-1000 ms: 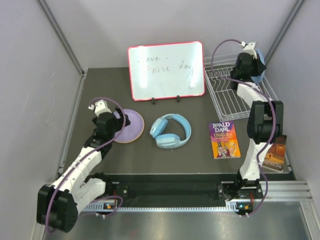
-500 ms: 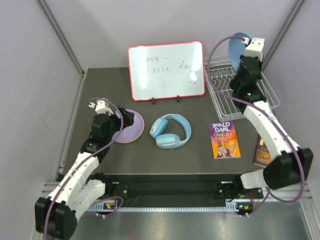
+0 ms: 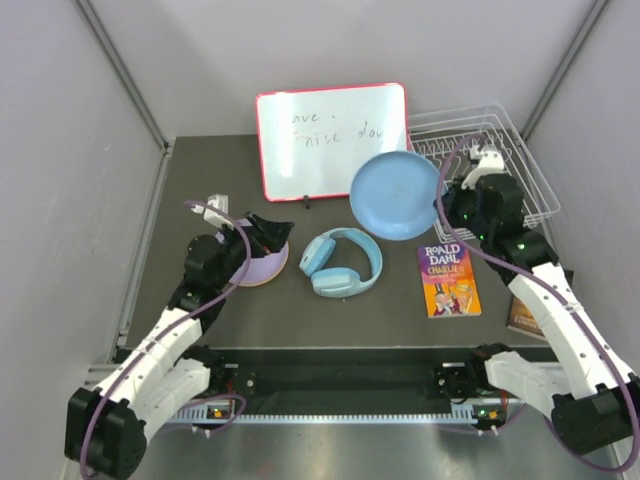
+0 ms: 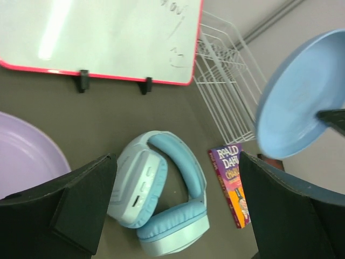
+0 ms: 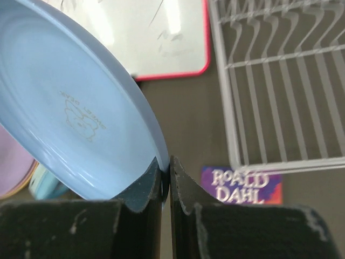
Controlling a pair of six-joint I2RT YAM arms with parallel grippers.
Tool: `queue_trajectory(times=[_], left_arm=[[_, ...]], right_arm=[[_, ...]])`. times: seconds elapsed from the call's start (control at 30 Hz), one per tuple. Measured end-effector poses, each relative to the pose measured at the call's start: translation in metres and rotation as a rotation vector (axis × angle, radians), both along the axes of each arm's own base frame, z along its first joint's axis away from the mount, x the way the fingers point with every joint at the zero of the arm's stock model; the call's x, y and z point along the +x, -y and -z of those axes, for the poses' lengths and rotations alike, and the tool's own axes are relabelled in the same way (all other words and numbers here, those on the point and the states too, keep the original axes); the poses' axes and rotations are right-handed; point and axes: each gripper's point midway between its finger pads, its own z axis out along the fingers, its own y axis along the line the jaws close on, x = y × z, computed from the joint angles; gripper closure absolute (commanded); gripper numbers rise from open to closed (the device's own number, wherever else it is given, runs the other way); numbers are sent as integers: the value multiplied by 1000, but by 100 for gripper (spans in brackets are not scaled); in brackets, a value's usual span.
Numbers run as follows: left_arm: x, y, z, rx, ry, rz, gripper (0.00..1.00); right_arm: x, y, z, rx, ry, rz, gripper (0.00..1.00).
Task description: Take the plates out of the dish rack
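Note:
My right gripper (image 3: 443,208) is shut on the rim of the light blue plate (image 3: 395,194) and holds it in the air left of the white wire dish rack (image 3: 520,190); the pinch shows in the right wrist view (image 5: 166,171), with the plate (image 5: 75,118) and the rack (image 5: 280,86), which shows no plates. The plate also shows in the left wrist view (image 4: 302,102). The lavender plate (image 3: 262,268) lies on a tan-orange one at the table's left; it shows in the left wrist view (image 4: 27,156). My left gripper (image 3: 272,232) is open and empty above that stack.
Light blue headphones (image 3: 340,262) lie mid-table. A red-framed whiteboard (image 3: 332,140) stands at the back. A Roald Dahl book (image 3: 448,278) lies right of the headphones, and another book (image 3: 525,315) at the right edge.
My right arm has swung the light blue plate from above the rack down and left, over the table. My left gripper has lifted slightly off the plate stack and turned right.

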Motion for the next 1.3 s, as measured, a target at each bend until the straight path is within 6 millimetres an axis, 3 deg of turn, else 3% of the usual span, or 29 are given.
queue_trajectory(times=[0.1,0.2,0.43,0.57,0.77,0.87,1.1,1.2,1.23,1.3], left_arm=[[-7,17,-9,-22,43,52,1],[-12,36,-16,-34,78,104,2],[-19,72,-1,-8,65,178,3],[-17,78,7,11,58,175,3],[-19,85,2,12,79,177,4],[-18,85,-1,14,90,163,20],[-16,90,-3,14,108,170,99],[-11,89,9,44,88,153,100],[-8,89,14,50,74,148,100],[-7,89,17,52,66,148,100]], right_arm=[[-16,-20,31,69,-95,-88,100],[-28,-35,45,121,-148,-148,100],[-43,-61,42,200,-160,-250,100],[-48,-72,45,220,-167,-277,100],[-55,-85,48,227,-181,-318,100],[-54,-88,48,232,-178,-325,100],[-55,-100,54,251,-191,-362,100],[-56,-105,60,264,-211,-375,96],[-56,-107,61,263,-213,-380,83],[-55,-107,65,262,-221,-373,72]])
